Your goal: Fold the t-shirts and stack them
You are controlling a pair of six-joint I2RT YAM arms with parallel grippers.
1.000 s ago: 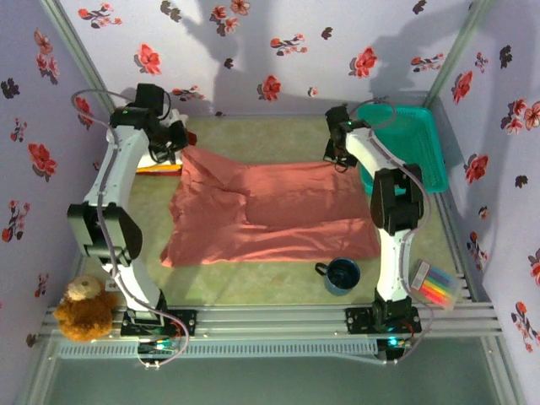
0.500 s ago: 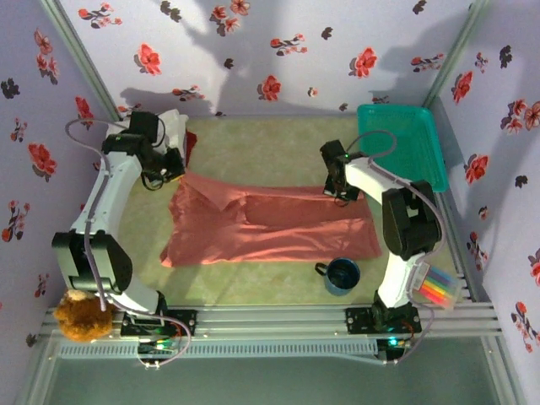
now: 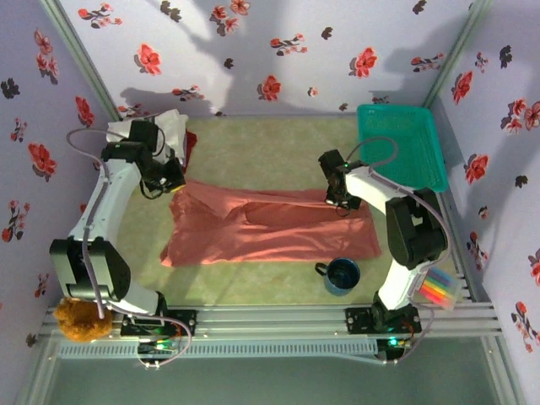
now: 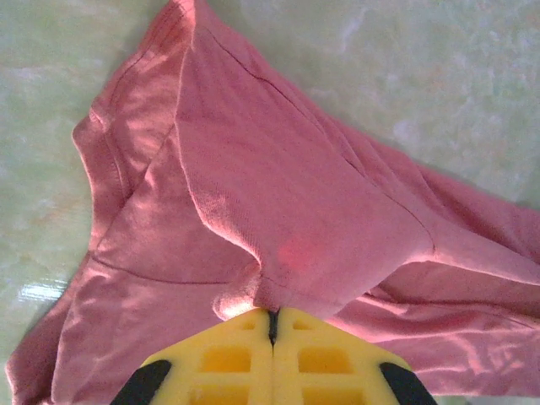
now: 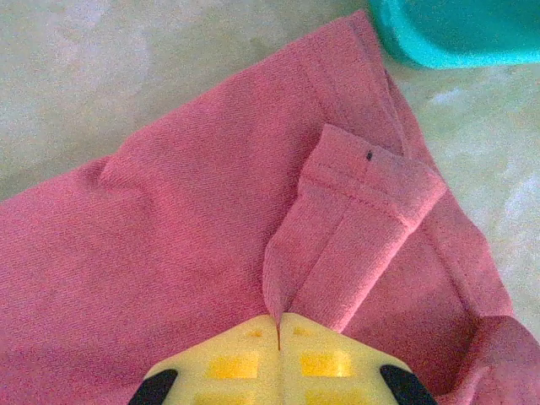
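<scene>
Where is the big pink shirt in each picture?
Top external: the pink t-shirt lies spread in the middle.
Left wrist: across the middle, left gripper pinching its edge at bottom.
Right wrist: left and middle, right gripper pinching a fold.
Shared landmark: the pale green table.

The salmon-pink t-shirt [image 3: 270, 234] lies wrinkled across the middle of the worktop [image 3: 253, 143], with a far strip doubled over onto itself and both far corners lifted into small peaks. A crumpled white t-shirt [image 3: 171, 126] sits at the far left, with a red one [image 3: 191, 145] just beside it.

Overhead camera looks down; wrist cameras closely face the t-shirt [image 3: 253, 236].
</scene>
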